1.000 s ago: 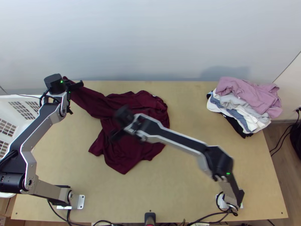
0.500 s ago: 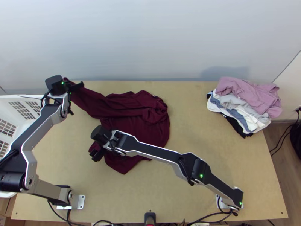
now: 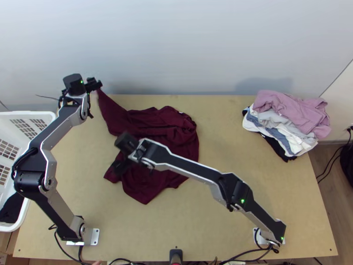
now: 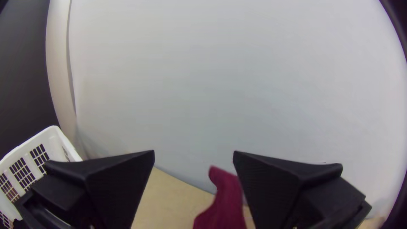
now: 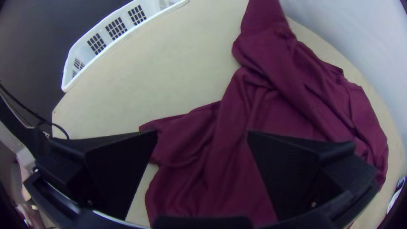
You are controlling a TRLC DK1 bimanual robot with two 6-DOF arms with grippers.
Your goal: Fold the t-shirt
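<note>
Maroon t-shirt point(image 3: 185, 141) lies rumpled mid-table, one long end stretching far-left to left gripper point(image 4: 193, 152), right gripper point(image 5: 202, 133) nearer its body, over the near-left part, both with fingers spread.

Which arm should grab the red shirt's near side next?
Probably right: the right gripper hangs open over that part of the shirt, while the left gripper is by the far end.

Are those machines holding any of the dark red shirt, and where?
Nothing is held: the left gripper is open, an end of the shirt unpinched between its fingers; the right gripper is open too.
</note>
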